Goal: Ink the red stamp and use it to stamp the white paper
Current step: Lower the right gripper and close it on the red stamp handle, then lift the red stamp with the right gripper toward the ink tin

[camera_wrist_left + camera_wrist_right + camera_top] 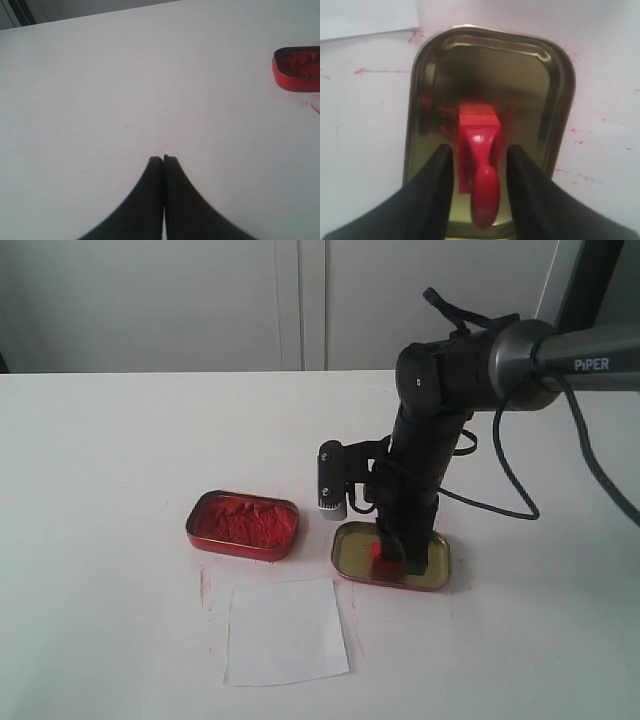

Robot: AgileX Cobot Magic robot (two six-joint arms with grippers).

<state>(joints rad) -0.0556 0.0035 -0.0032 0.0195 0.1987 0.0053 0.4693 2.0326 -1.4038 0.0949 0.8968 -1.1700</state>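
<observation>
The red stamp (479, 122) stands inside the gold tin lid (559, 85), its base on the lid's red-smeared floor. My right gripper (480, 148) is open and straddles the stamp, with a gap between each finger and the knob. In the exterior view, the right gripper (396, 558) reaches down into the lid (440, 570), and only a bit of the stamp (381, 552) shows. The white paper (285, 630) lies flat in front of the tins, and its corner (365, 17) shows in the right wrist view. My left gripper (163, 158) is shut and empty over bare table.
The red tin of ink paste (242, 525) sits open to the left of the lid; part of the tin (300, 70) also shows in the left wrist view. Red smears mark the white tabletop (100, 470) around the tins and the paper. White cabinet doors stand behind.
</observation>
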